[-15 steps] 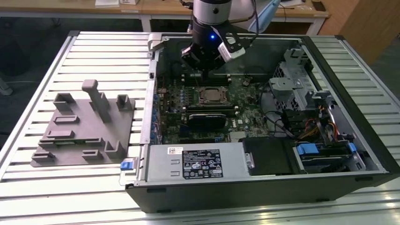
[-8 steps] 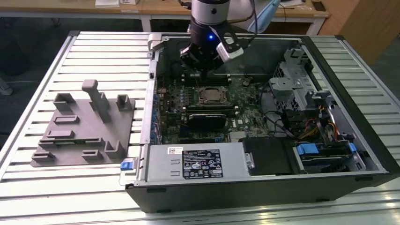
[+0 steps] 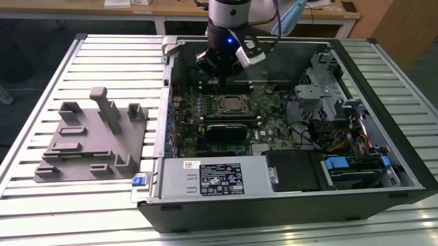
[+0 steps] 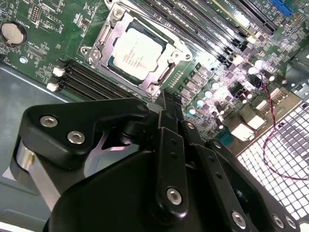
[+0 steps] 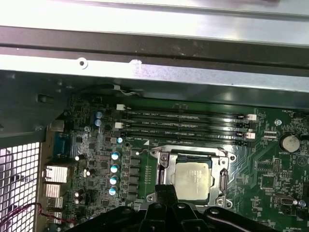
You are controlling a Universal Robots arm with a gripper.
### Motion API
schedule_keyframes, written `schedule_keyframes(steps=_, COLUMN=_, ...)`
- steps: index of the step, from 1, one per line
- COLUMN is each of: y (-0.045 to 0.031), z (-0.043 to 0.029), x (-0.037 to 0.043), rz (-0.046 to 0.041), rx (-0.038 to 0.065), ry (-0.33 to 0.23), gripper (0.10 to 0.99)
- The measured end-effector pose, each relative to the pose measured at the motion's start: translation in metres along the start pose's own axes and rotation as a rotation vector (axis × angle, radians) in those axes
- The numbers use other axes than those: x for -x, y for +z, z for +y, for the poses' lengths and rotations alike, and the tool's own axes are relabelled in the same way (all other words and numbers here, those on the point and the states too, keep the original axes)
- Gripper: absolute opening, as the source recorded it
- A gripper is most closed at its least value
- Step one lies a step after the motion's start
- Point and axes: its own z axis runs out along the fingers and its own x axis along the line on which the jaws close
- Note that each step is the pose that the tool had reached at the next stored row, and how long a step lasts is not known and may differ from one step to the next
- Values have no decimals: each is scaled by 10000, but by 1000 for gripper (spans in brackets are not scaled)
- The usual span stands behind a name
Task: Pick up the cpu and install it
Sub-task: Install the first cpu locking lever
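Gripper (image 4: 166, 104) above the motherboard (image 5: 270, 179), its jaws pressed together and holding nothing. The cpu (image 4: 134, 54) lies seated in its metal-framed socket (image 5: 223, 180), just beyond the fingertips and apart from them, silvery top facing up.

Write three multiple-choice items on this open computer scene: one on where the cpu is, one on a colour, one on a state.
1. Where does the cpu lie?
A. In the socket's metal frame on the motherboard
B. On the grey fixture
C. Between the gripper's fingers

2. What colour is the fixture beside the computer case?
A. Blue
B. Grey
C. Red

3. How does the computer case stand?
A. Closed
B. Upright with its panel on
C. On its side with its inside open to view

Answers: 1 A, both wrist views show the silvery chip seated in the frame. 2 B, it looks grey in the exterior view. 3 C, the motherboard lies bare.
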Motion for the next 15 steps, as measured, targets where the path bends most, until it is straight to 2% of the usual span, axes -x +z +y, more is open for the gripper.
schedule_keyframes(steps=9, y=4, z=1, x=-23, rz=0, rx=1, ry=0, gripper=106)
schedule_keyframes(steps=15, y=13, z=5, x=-102, rz=1, rx=-1, ry=-1, gripper=106)
